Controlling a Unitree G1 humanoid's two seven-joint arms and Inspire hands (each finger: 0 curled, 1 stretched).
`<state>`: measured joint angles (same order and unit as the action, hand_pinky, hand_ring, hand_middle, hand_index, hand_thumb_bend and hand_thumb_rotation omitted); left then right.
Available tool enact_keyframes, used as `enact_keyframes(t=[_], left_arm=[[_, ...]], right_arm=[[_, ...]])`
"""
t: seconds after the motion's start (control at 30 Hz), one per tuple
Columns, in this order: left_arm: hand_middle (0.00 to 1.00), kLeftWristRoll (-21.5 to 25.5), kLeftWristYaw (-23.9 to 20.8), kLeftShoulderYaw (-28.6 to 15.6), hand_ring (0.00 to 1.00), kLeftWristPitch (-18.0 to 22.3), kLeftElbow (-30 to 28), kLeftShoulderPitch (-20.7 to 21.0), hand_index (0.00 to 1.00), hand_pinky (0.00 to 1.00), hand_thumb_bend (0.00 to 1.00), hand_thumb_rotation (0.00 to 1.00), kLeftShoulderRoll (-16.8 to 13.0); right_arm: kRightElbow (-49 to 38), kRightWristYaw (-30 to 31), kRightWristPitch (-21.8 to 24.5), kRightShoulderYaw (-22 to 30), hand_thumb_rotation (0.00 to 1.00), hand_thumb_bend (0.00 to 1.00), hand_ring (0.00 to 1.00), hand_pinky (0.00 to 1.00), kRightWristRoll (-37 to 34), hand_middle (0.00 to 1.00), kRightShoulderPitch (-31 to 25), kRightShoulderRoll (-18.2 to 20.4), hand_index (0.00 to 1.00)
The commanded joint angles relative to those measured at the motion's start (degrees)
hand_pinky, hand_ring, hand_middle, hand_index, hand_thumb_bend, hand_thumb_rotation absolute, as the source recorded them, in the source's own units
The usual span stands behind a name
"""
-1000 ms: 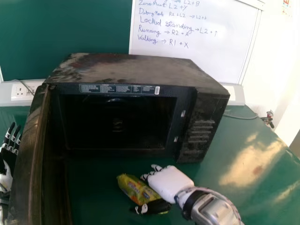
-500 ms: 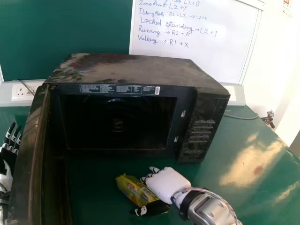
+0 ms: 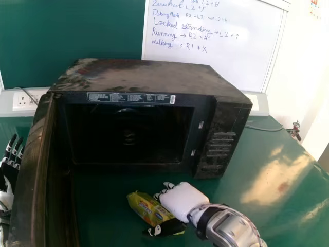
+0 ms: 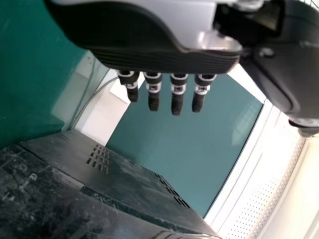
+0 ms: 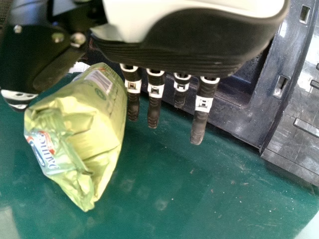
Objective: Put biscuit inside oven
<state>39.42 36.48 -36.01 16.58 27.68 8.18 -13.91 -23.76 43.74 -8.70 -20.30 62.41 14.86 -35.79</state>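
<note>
**Robot lab suggested by board and desk**

A robotics lab or test room is suggested. A whiteboard is mounted behind the desk, and on it movement modes are paired by hand, with arrows, to letter-and-number button codes, as on a controller crib sheet. Beside it, a large green panel is seen. Along the wall, white trunking is fitted, and sockets are set into it at the left. On the green-topped desk a dark, scuffed microwave oven is placed, with its door opened. A cable is run behind it. A left robot hand and a right robot hand are also seen at the desk.
</note>
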Motion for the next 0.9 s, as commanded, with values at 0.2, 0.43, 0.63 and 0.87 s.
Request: enact_keyframes(t=[0.2, 0.43, 0.63, 0.87], left_arm=[[0.79, 0.2, -0.4, 0.3, 0.66, 0.0, 0.8, -2.0, 0.91, 0.55, 0.1, 0.0, 2.3], [0.79, 0.4, -0.5, 0.2, 0.66, -0.1, 0.8, -2.0, 0.92, 0.53, 0.11, 0.0, 2.4], [0.79, 0.7, 0.4, 0.1, 0.66, 0.0, 1.6, -1.7, 0.92, 0.51, 0.12, 0.0, 2.2], [0.8, 0.6, 0.3, 0.1, 0.67, 0.0, 1.3, -1.8, 0.92, 0.53, 0.1, 0.0, 2.3]], right_arm=[[0.6, -1.9, -2.2, -0.6, 0.35, 0.92, 0.82, 0.63, 2.3, 0.86, 1.0, -0.5, 0.87], [2.1, -6.9, -2.7, -1.0, 0.36, 0.72, 0.8, 0.6, 5.2, 0.84, -0.3, 0.4, 0.84], [3.3, -10.7, -1.8, -2.4, 0.15, 0.7, 0.8, 0.61, 10.3, 0.83, -1.1, 1.5, 0.85], [3.2, -13.2, -0.5, -3.3, 0.19, 0.7, 0.82, 0.65, 14.3, 0.85, -3.1, 3.1, 0.88]])
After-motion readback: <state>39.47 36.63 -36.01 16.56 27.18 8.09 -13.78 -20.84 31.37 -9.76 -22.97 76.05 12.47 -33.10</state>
